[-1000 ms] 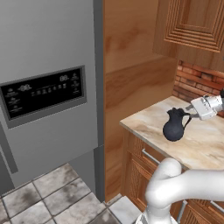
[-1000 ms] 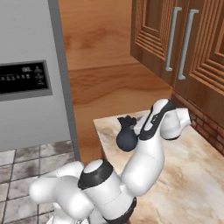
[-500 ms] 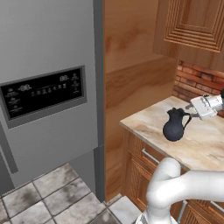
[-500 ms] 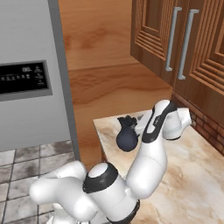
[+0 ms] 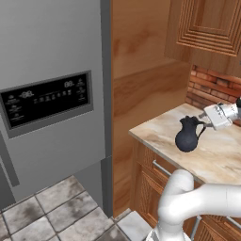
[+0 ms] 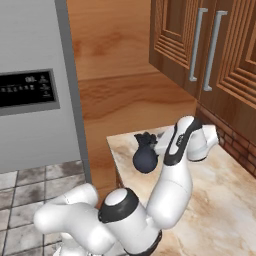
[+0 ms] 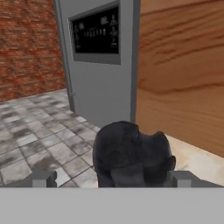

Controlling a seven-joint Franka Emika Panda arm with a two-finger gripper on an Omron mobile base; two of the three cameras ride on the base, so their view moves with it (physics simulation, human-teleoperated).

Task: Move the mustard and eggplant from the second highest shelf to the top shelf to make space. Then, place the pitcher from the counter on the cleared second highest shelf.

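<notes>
The dark pitcher [image 5: 188,136] stands upright near the counter's [image 5: 216,157] front left corner, its handle turned toward my hand. My gripper [image 5: 205,118] reaches in from the right at neck height, open, just short of the handle. In the right base view the pitcher [image 6: 145,157] sits just left of the gripper [image 6: 157,145]. In the hand view the pitcher [image 7: 131,155] looms close, and the gripper [image 7: 113,179] has one fingertip [image 7: 43,178] showing on each side of it. Mustard, eggplant and both shelves are hidden behind the shut fridge door.
The grey fridge door [image 5: 52,56] with a black control panel [image 5: 44,99] is shut, left of a wooden side panel [image 5: 141,94]. Brown wall cabinets [image 6: 210,50] hang above the counter, with a red brick wall [image 5: 212,87] behind. Tiled floor [image 5: 52,207] lies below.
My hand has crept slightly closer to the pitcher. The jaws stay open and the pitcher has not moved.
</notes>
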